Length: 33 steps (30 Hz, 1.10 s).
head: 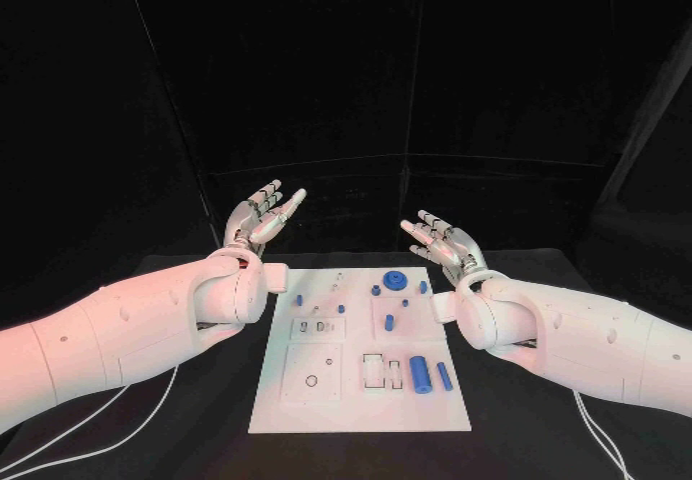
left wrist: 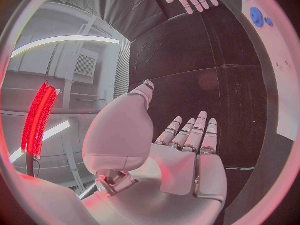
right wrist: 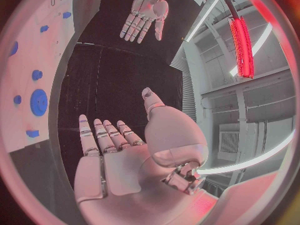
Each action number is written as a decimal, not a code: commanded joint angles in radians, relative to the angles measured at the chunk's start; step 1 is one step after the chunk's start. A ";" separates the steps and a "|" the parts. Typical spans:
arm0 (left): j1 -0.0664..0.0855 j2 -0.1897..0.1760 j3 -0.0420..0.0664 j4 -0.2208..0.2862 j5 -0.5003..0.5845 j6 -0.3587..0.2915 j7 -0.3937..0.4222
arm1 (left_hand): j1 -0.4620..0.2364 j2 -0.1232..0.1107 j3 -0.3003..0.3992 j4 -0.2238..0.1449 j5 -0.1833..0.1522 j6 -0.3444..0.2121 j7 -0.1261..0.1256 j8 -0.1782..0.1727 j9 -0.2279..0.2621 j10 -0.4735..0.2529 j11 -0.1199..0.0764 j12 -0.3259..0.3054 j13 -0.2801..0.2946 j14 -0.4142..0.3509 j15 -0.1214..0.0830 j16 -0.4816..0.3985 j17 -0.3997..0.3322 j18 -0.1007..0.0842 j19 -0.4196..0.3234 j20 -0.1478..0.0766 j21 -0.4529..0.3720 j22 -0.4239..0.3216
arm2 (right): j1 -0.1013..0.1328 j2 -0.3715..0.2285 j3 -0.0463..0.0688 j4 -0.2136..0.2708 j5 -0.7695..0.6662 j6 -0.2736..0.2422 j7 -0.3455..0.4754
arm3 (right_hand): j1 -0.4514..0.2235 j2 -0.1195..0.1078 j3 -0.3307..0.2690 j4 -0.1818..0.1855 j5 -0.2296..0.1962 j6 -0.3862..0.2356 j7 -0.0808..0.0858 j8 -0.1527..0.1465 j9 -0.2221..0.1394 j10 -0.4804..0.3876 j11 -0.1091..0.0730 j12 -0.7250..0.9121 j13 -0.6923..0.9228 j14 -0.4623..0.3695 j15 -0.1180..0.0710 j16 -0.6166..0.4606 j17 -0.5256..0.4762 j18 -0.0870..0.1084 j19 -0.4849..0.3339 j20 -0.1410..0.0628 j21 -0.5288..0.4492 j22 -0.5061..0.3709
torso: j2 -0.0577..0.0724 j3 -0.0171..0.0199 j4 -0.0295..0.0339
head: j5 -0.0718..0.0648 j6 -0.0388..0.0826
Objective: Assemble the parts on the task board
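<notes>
The white task board [head: 361, 400] lies in the middle of the black table. On it are small blue parts: a round gear [head: 392, 279] at the far end, a large cylinder [head: 421, 374] and a thin peg [head: 444, 376] near the front right, and a short peg [head: 389, 322] mid-board. My left hand [head: 265, 218] is raised above the board's far left corner, fingers spread, empty. My right hand [head: 444, 243] is raised at the far right corner, fingers apart, holding nothing. The left hand [left wrist: 187, 152] and the right hand [right wrist: 119, 150] each appear flat and empty in their wrist views.
The blue gear [right wrist: 39, 102] and board edge [right wrist: 25, 15] lie beside my right palm in the right wrist view. White cables [head: 87, 425] trail over the black table at front left and front right [head: 599, 435]. Black curtain stands behind the table.
</notes>
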<state>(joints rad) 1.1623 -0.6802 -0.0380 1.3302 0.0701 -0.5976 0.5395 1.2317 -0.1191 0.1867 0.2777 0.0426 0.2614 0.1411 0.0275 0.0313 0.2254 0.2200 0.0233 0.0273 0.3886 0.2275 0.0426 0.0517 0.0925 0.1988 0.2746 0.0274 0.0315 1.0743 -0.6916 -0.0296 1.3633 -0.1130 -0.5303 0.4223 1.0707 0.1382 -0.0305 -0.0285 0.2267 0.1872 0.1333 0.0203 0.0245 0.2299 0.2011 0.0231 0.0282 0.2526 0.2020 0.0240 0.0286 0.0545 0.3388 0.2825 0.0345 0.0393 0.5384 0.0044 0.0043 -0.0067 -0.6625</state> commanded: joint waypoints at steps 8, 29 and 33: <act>0.004 0.004 -0.001 -0.009 0.030 0.088 0.048 | 0.051 -0.007 0.008 0.013 0.007 0.022 0.123 0.007 0.003 0.016 0.018 0.007 0.003 0.032 0.011 0.010 0.005 0.022 0.008 0.019 0.006 0.003 | 0.014 0.035 -0.009 -0.080 -0.164 0.291 -0.099 | 0.194 -0.003 0.022 -0.112 -0.010 0.273 0.130 0.041 0.026 0.367 0.040 0.060 0.029 0.404 0.016 0.076 0.033 0.079 0.286 0.003 0.067 0.034 | 0.000 0.0002 0.0003 | 0.000 0.000; 0.014 -0.116 -0.001 0.121 -0.012 0.188 0.057 | 0.109 0.075 -0.015 -0.110 0.005 0.577 0.107 0.126 0.049 0.697 -0.025 0.173 0.045 0.630 -0.080 0.201 0.082 0.092 0.651 -0.012 0.208 0.091 | 0.136 0.006 -0.008 -0.148 -0.810 0.226 -0.178 | 0.248 -0.022 0.108 -0.262 0.001 0.810 0.058 0.086 0.043 0.918 -0.077 0.089 0.035 1.045 -0.146 0.173 0.068 0.130 0.736 -0.120 0.283 0.095 | 0.075 -0.0007 0.0094 | -0.021 0.031; 0.016 -0.145 -0.001 0.165 -0.023 0.202 0.066 | 0.137 0.082 -0.014 -0.143 0.006 0.650 0.082 0.146 0.052 0.777 -0.053 0.189 0.046 0.705 -0.108 0.216 0.096 0.095 0.714 -0.036 0.219 0.092 | 0.167 0.009 -0.008 -0.146 -0.945 0.253 -0.237 | 0.257 -0.046 0.117 -0.260 0.018 0.840 0.044 0.082 0.043 0.959 -0.095 0.078 0.035 1.156 -0.176 0.219 0.100 0.129 0.814 -0.162 0.359 0.133 | 0.096 -0.0049 0.0141 | -0.023 0.041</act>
<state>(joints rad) 1.1769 -0.8207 -0.0395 1.4820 0.0763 -0.4424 0.5799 1.3622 -0.0362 0.1725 0.1365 0.0474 0.9065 0.2212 0.1708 0.0831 0.9962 0.1689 0.2086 0.0725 1.0879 0.1215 0.2549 0.1468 0.1705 0.9079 0.2400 0.2405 0.1239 1.2354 -0.6840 -0.0383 1.2148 -0.8630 -0.3206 0.2596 1.3149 0.1227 0.0645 -0.2752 0.2273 0.9599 0.1979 0.1073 0.0654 1.1044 0.1354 0.1225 0.0616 1.2413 0.0718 0.1951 0.0940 0.1715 1.0352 0.1773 0.3001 0.1305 0.6122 0.0033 0.0134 -0.0282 -0.6256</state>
